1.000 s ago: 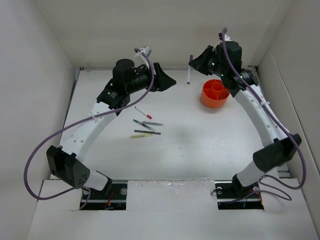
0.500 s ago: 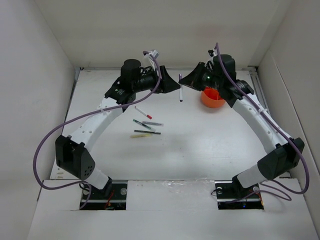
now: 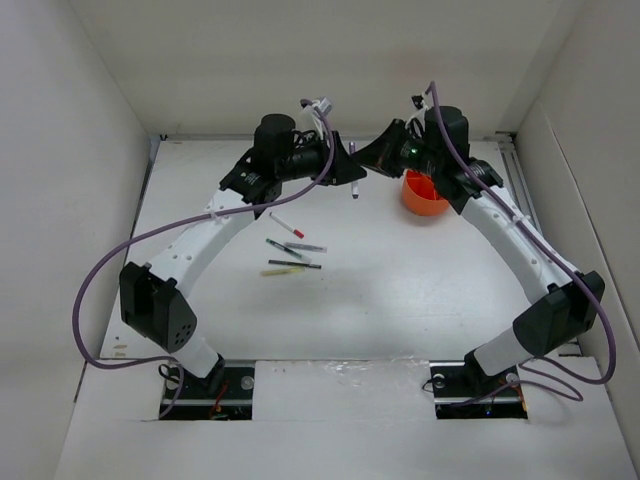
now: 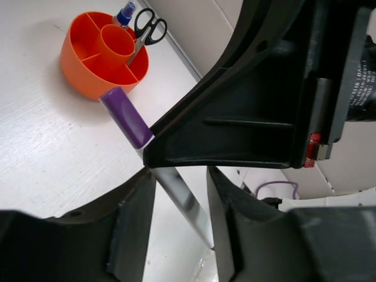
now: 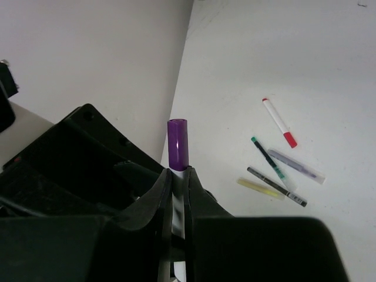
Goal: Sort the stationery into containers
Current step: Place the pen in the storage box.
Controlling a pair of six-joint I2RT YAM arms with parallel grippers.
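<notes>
My right gripper (image 5: 178,174) is shut on a white pen with a purple cap (image 5: 177,144) and holds it upright in the air beside the orange container (image 3: 425,195). My left gripper (image 4: 179,176) has come up to the same pen (image 4: 126,117). Its fingers straddle the white lower shaft, with gaps showing on both sides. In the top view the two grippers meet tip to tip at the pen (image 3: 354,185). The container (image 4: 106,53) holds black-handled scissors (image 4: 147,29) and a blue-tipped item (image 4: 125,12). Several pens (image 3: 293,252) lie loose on the table.
The loose pens are a white one with a red tip (image 5: 279,122), a green-banded one (image 5: 269,157), a grey one (image 5: 295,166), a dark one (image 5: 276,187) and a pale yellow stick (image 5: 260,188). White walls enclose the table at the back and sides.
Both arms swung toward each other. The right gripper carried the purple-capped pen leftwards, away from the container. The left gripper moved right until its fingers straddled the pen, and they have narrowed.
</notes>
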